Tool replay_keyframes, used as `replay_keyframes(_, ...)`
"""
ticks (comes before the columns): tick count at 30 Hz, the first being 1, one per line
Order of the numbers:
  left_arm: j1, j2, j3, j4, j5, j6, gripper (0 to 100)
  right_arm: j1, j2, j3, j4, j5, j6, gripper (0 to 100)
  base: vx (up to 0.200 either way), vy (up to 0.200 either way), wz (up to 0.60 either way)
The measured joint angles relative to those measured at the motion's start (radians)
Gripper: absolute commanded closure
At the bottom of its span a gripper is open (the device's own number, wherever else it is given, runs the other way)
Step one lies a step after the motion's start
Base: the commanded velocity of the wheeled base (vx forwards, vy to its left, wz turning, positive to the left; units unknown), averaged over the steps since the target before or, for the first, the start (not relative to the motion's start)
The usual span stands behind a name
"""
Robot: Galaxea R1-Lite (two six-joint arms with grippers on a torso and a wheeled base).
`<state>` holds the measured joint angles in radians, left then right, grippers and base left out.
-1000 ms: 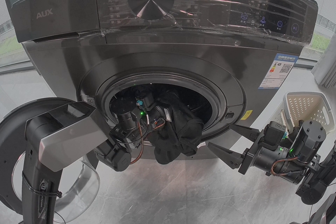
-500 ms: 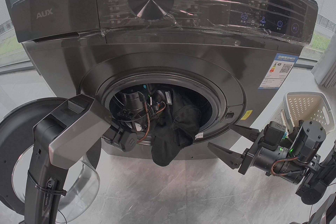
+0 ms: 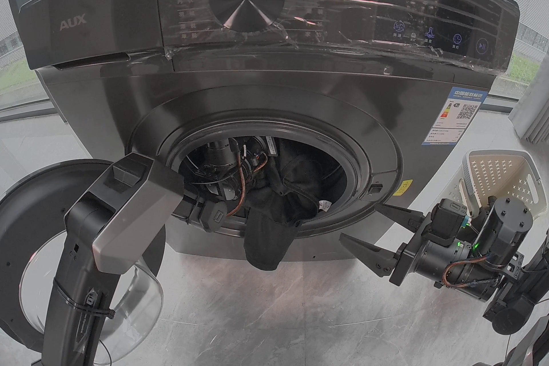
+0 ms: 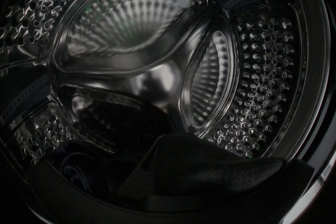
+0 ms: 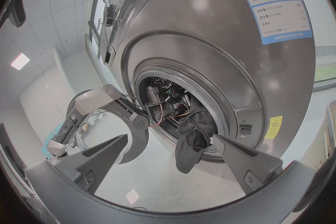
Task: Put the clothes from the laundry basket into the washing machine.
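Note:
The washing machine (image 3: 274, 92) stands with its round opening uncovered. My left arm's wrist (image 3: 226, 167) is inside the opening, deep in the steel drum (image 4: 140, 35). A black garment (image 3: 274, 201) runs from that wrist over the rim, one end hanging outside (image 5: 190, 151). In the left wrist view the left gripper (image 4: 154, 161) is a dark shape low in the drum with dark cloth around it. My right gripper (image 3: 361, 224) hovers open and holds nothing, low to the right of the opening, beside the white laundry basket (image 3: 503, 172).
The machine's door (image 3: 23, 224) is swung fully open on the left, its glass bowl (image 3: 131, 304) near my left forearm. Grey tiled floor (image 3: 297, 315) lies in front of the machine. The basket leans by the machine's right front corner.
My left arm has pushed further into the drum, drawing the black garment inward; less of it hangs outside. The right arm has stayed still.

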<state>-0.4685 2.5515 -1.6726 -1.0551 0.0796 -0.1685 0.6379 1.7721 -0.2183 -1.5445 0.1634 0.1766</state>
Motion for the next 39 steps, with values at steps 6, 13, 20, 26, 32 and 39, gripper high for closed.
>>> replay_keyframes(6, -0.01, -0.008, 0.016, 0.017, 0.004, -0.047, 0, 0.0, 0.0, -0.002, 0.0, 0.0, 0.0, 0, 0.0, 0.0, 0.0)
replay_keyframes(13, -0.033, -0.061, 0.125, 0.036, 0.009, -0.057, 0, 0.0, 0.0, -0.003, 0.0, 0.0, 0.0, 0, 0.0, 0.0, 0.0)
replay_keyframes(20, -0.066, -0.139, 0.321, 0.093, 0.0, -0.054, 0, 0.003, 0.0, -0.003, 0.0, 0.0, 0.0, 0, 0.0, 0.0, 0.0)
replay_keyframes(26, -0.089, -0.184, 0.447, 0.131, -0.007, -0.035, 0, 0.007, 0.0, -0.002, 0.0, 0.0, 0.0, 0, 0.0, 0.0, 0.0)
replay_keyframes(32, -0.09, -0.183, 0.491, 0.129, -0.027, -0.026, 0, 0.007, 0.0, -0.003, 0.0, 0.0, 0.0, 0, 0.0, 0.0, 0.0)
replay_keyframes(39, -0.084, -0.143, 0.48, 0.126, -0.03, -0.023, 100, 0.012, 0.001, -0.003, 0.0, 0.0, 0.0, 0, 0.0, 0.0, 0.0)
